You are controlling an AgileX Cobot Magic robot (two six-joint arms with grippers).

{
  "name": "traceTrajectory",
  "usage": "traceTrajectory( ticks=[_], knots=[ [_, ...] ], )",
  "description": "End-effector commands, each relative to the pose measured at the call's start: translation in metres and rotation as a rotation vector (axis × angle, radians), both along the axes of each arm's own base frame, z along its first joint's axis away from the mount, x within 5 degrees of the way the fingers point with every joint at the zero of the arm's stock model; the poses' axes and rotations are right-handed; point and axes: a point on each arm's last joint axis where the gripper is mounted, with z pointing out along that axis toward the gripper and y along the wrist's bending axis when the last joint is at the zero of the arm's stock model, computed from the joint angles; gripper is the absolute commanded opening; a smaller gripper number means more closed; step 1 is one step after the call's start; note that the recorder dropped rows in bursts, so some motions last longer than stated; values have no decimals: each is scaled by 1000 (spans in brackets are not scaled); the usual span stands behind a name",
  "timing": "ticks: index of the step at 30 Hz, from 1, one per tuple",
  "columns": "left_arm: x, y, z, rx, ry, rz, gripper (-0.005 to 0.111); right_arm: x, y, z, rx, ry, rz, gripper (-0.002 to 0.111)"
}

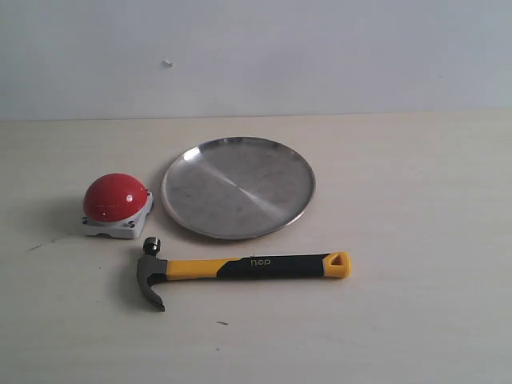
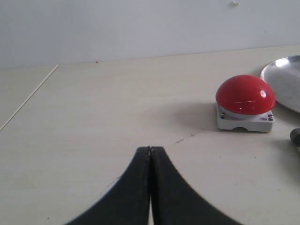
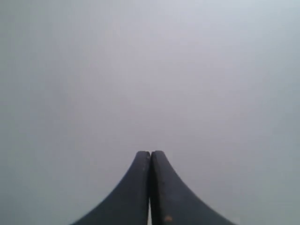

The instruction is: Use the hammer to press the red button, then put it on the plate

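Note:
The hammer [image 1: 240,269] lies flat on the table, dark head to the left, yellow end with the triangular hole to the right. The red button [image 1: 117,205] on its grey base sits just behind the hammer head; it also shows in the left wrist view [image 2: 244,102]. The silver plate [image 1: 238,186] rests to the button's right, its rim showing in the left wrist view [image 2: 281,79]. My left gripper [image 2: 150,149] is shut and empty, over bare table well short of the button. My right gripper [image 3: 150,153] is shut and empty, facing a plain grey wall. Neither arm appears in the exterior view.
A pale wooden table [image 1: 416,208] meets a grey wall [image 1: 320,48] at the back. A table seam [image 2: 28,98] runs diagonally in the left wrist view. A sliver of the hammer head [image 2: 296,137] shows at that view's edge.

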Motion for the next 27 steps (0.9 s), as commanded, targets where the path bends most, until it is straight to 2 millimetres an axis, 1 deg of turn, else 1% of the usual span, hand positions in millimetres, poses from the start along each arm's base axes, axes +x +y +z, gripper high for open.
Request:
traceTrajectory(
  ticks=[1, 2, 3, 6, 8, 9, 10, 12, 13, 16, 24, 27],
  knots=[
    [0, 0, 1, 8, -14, 0, 0, -9, -6, 39, 118, -208, 5, 0],
    [0, 0, 1, 8, -14, 0, 0, -2, -3, 55, 89, -148, 15, 0],
    [0, 0, 1, 8, -14, 0, 0, 12, 2, 70, 13, -44, 25, 0],
    [0, 0, 1, 8, -14, 0, 0, 45, 14, 98, -232, 184, 53, 0],
    [0, 0, 1, 8, -14, 0, 0, 73, 19, 105, -391, 380, 66, 0],
    [0, 0, 1, 8, -14, 0, 0, 91, 20, 105, -444, 515, 76, 0],
    [0, 0, 1, 8, -14, 0, 0, 106, 19, 103, -457, 624, 90, 0],
    [0, 0, 1, 8, -14, 0, 0, 122, 19, 101, -463, 695, 102, 0],
    [0, 0, 1, 8, -14, 0, 0, 128, 19, 99, -476, 720, 104, 0],
    [0, 0, 1, 8, -14, 0, 0, 137, 19, 95, -490, 750, 108, 0],
    [0, 0, 1, 8, -14, 0, 0, 139, 19, 91, -543, 786, 104, 0],
    [0, 0, 1, 8, -14, 0, 0, 139, 25, 90, -610, 782, 124, 0]
  ],
)
